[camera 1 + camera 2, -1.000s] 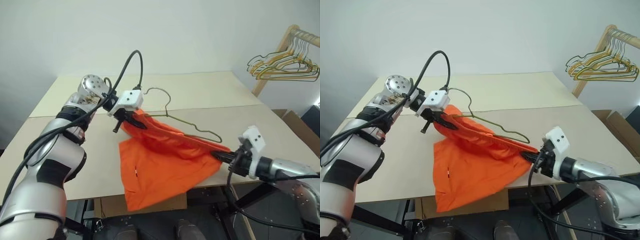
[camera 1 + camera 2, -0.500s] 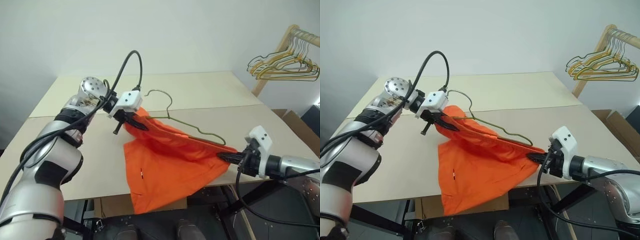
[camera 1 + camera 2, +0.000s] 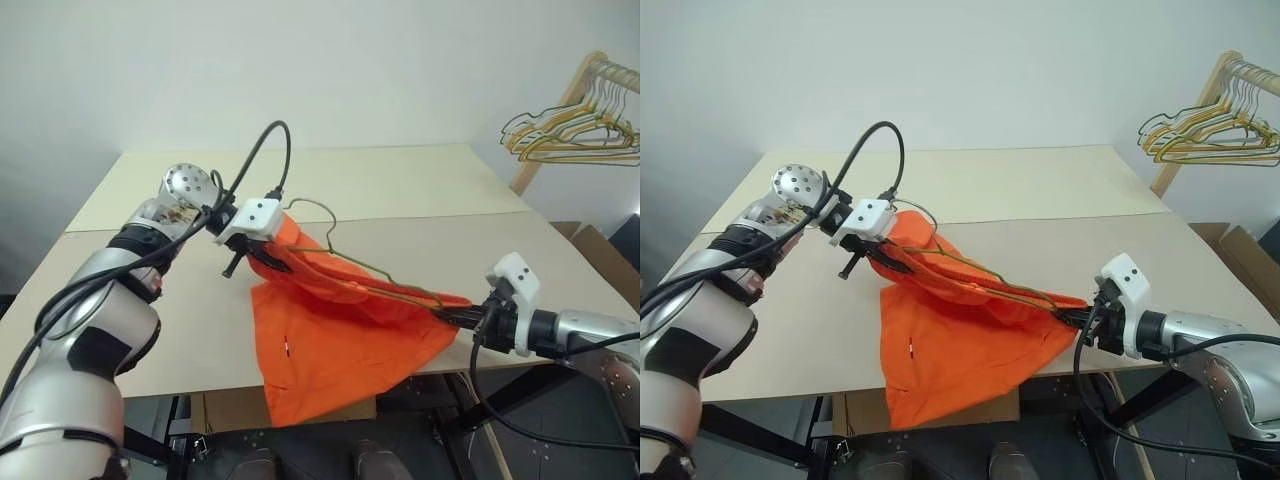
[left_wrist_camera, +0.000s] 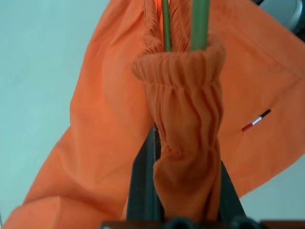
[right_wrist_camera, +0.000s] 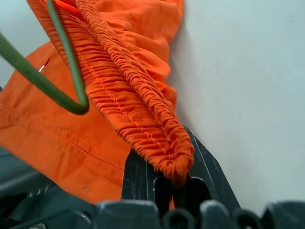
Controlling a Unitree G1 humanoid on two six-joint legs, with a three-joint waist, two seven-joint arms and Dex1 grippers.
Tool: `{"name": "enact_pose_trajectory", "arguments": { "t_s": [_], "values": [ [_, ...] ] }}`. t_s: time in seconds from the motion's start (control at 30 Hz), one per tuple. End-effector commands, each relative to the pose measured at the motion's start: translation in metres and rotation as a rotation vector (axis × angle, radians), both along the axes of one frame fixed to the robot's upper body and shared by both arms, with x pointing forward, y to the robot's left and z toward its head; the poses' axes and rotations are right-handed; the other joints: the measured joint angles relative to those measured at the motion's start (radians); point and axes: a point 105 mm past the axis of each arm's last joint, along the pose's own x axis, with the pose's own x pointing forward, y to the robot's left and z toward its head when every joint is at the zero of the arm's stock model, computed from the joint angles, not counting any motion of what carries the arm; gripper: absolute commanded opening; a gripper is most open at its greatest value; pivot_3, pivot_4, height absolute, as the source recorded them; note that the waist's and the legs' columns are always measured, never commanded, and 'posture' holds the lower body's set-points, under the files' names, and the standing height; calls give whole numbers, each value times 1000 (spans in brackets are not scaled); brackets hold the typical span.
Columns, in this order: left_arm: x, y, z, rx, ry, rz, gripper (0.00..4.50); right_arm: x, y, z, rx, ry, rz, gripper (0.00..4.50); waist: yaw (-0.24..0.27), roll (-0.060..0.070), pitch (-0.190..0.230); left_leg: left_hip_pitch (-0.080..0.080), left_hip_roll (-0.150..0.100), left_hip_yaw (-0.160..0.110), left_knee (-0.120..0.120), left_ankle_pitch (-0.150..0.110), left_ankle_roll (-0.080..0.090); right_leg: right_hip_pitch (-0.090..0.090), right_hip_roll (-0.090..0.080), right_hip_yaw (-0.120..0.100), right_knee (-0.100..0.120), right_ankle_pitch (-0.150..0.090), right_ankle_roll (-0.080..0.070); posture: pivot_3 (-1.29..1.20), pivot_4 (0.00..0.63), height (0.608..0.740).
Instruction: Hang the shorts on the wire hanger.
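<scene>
Currently my left gripper (image 3: 262, 262) and right gripper (image 3: 462, 318) jaws clamp the shorts (image 3: 340, 335) waistband taut above the counter (image 3: 420, 190); only the wire hanger's left end lies inside the waistband.

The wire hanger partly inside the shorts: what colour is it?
Dark olive green, plain; the wire hanger shows best in the right wrist view.

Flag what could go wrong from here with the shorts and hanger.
1. Only the hanger's left end lies in the stretched waistband, so it may slide out.
2. The right gripper pinches only the waistband's end; the shorts could slip free.
3. The shorts overhang the table edge; their weight may drag them off once released.
</scene>
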Motion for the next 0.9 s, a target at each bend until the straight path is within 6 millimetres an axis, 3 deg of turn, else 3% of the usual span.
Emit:
{"name": "enact_pose_trajectory", "arguments": {
  "t_s": [0.03, 0.2, 0.67, 0.73, 0.9],
  "values": [
    [11, 28, 10, 38, -6, 139, 0, 6, -29, 12, -63, -43, -94, 24, 1, 0, 0, 0, 0, 0, 0, 0, 0, 0, 0, 0, 0, 0, 0, -48, 0, 740],
    [15, 23, 18, -57, 6, 171, 0, 3, -31, 12, -75, -36, -76, 24, -3, 0, 0, 0, 0, 0, 0, 0, 0, 0, 0, 0, 0, 0, 0, -48, 0, 740],
    [11, 44, -11, 181, -73, 111, 0, 3, -33, 31, -93, -111, -58, 24, -3, 0, 0, 0, 0, 0, 0, 0, 0, 0, 0, 0, 0, 0, 0, -53, 0, 740],
    [12, 45, -14, 200, -85, 109, 0, 3, -29, 41, -91, -145, -31, 24, -4, 0, 0, 0, 0, 0, 0, 0, 0, 0, 0, 0, 0, 0, 0, -57, 0, 740],
    [16, 30, -21, 193, -111, 103, 0, -6, 13, 49, -147, -188, 146, 24, -6, 0, 0, 0, 0, 0, 0, 0, 0, 0, 0, 0, 0, 0, 0, -64, 0, 740]
  ]
}}
